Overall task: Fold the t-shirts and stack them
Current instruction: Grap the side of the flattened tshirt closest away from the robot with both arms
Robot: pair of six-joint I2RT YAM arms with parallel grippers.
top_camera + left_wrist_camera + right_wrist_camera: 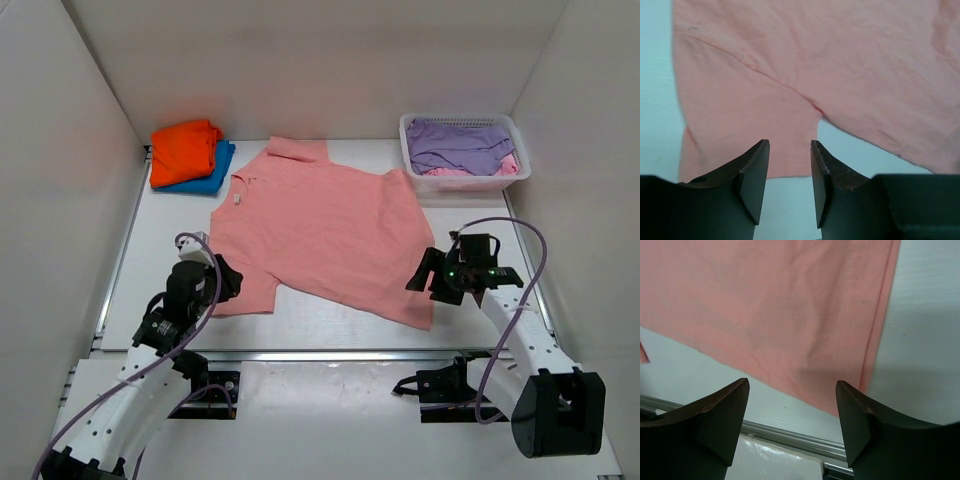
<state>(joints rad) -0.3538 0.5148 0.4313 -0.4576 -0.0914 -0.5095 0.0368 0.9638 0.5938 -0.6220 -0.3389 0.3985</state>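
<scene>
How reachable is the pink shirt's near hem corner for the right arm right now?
Probably yes: the right pincer hangs open just above that corner of the salmon-pink t-shirt, with nothing lying between them.

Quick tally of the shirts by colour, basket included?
Salmon shirt: 1, spread flat
Orange shirt: 1, folded
Blue shirt: 1, under the orange
Lavender shirt: 1, in the basket
Pink cloth: 1, mostly hidden under the lavender
Total: 5
</scene>
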